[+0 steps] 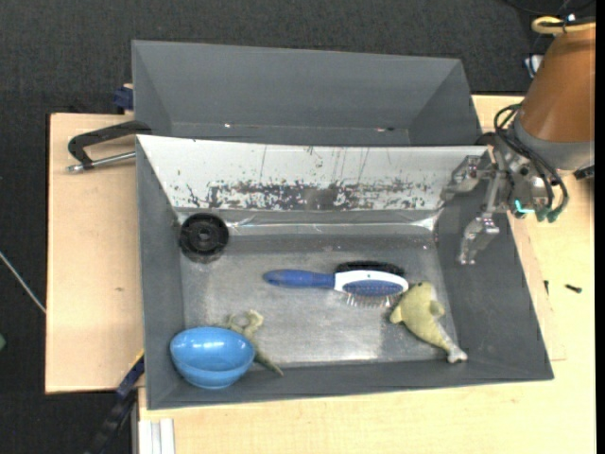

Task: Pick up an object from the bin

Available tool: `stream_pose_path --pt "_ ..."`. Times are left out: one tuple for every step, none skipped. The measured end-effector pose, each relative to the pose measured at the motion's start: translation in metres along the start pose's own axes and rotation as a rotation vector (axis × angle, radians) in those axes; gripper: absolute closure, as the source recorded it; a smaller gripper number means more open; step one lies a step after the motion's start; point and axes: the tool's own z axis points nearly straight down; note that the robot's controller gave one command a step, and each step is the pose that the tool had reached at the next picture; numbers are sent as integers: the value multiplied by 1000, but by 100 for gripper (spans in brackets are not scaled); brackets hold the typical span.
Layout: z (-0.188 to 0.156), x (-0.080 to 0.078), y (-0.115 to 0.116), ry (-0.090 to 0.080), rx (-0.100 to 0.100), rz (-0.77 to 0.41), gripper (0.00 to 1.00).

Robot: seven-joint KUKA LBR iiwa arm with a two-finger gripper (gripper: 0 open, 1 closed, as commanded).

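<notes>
While hand (477, 230) hovers over bin (492, 296) wall | brush (337, 280) handle points left

Light even, mod. bright, from overhead. Strong glare on bin (284, 164) far inner wall: pale band washing out metal, streaky reflections just below. Bin floor w/ soft sheen near centre, darker twd left & right walls. Blue bowl (212, 356): small highlight inside. Brush (350, 282): black bristles along far side. Yellow toy (423, 315): shadow faint. Dark floor covering (57, 26) around bin soaks up light.
</notes>
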Motion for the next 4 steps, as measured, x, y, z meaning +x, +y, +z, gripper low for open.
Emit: stream_pose_path --pt "132 -11 42 -1 -2 77 0" --pt "132 38 90 -17 3 -49 0" --pt "132 64 148 -18 5 -264 0" --pt "57 99 152 -14 4 -596 0"
